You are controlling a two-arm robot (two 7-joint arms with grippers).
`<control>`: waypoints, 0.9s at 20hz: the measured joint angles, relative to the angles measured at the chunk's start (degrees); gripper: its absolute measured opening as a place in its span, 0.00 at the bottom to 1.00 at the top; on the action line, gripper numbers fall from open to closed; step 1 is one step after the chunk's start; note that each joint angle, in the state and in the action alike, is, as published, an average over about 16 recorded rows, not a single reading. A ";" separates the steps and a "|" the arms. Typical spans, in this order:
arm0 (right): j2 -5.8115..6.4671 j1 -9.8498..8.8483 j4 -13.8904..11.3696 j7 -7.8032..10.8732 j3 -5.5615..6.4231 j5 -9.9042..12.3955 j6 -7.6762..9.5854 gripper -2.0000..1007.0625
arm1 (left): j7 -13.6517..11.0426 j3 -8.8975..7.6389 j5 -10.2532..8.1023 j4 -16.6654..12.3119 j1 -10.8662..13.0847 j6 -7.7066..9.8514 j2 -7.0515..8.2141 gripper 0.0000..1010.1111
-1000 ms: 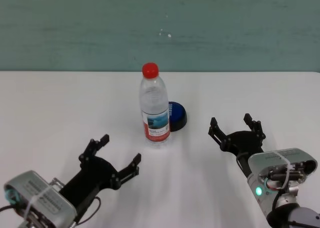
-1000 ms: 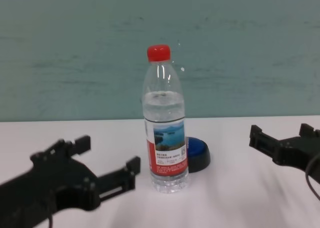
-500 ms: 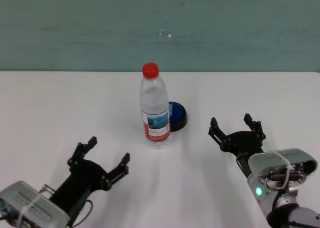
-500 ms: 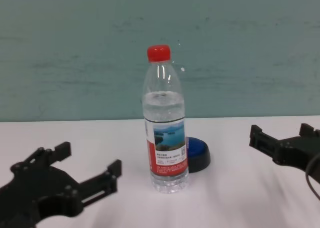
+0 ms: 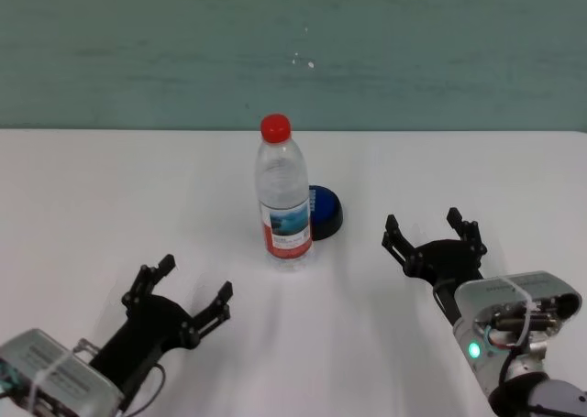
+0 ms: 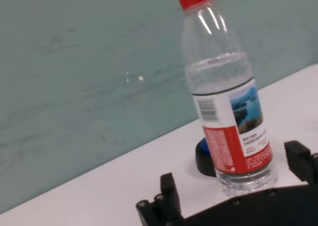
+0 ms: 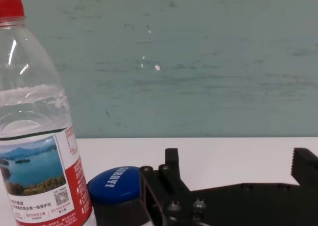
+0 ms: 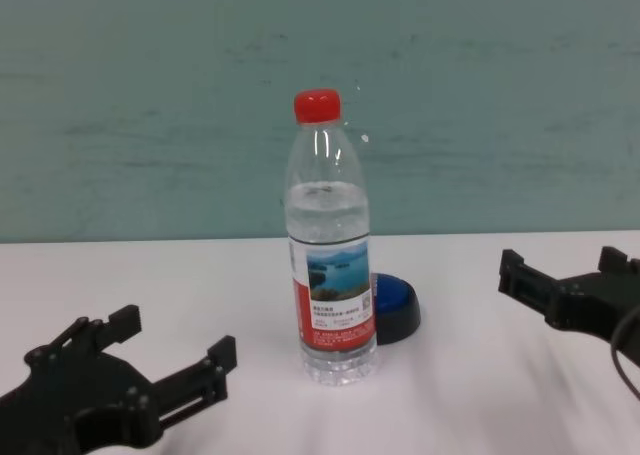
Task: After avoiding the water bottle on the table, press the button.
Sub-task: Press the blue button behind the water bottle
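Observation:
The water bottle (image 5: 283, 203) stands upright in the middle of the white table (image 5: 110, 197); it also shows in the chest view (image 8: 331, 265). The blue button (image 5: 324, 209) sits just behind and to the right of it, partly hidden in the chest view (image 8: 395, 303). My left gripper (image 5: 181, 295) is open and empty, near the front left, well short of the bottle. My right gripper (image 5: 434, 233) is open and empty, to the right of the button. The left wrist view shows the bottle (image 6: 226, 102) with the button (image 6: 204, 156) behind it; the right wrist view shows the bottle (image 7: 35, 136) and the button (image 7: 117, 185).
A teal wall (image 5: 293, 50) rises behind the table's far edge. Bare tabletop lies on both sides of the bottle and between the right gripper and the button.
My left gripper has drawn back toward the table's near left, away from the bottle. The right gripper, bottle and button have not moved.

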 joint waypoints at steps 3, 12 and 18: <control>0.00 0.00 0.00 0.00 0.00 0.00 0.00 1.00 | -0.52 -0.07 0.59 0.33 -0.25 0.17 -0.22 0.99; 0.00 0.00 0.00 0.00 0.00 0.00 0.00 1.00 | -0.60 -0.09 2.76 -0.05 -0.29 0.85 -0.59 0.99; 0.00 0.00 0.00 0.00 0.00 0.00 0.00 1.00 | -0.49 -0.10 3.06 -0.17 -0.25 0.95 -0.67 0.99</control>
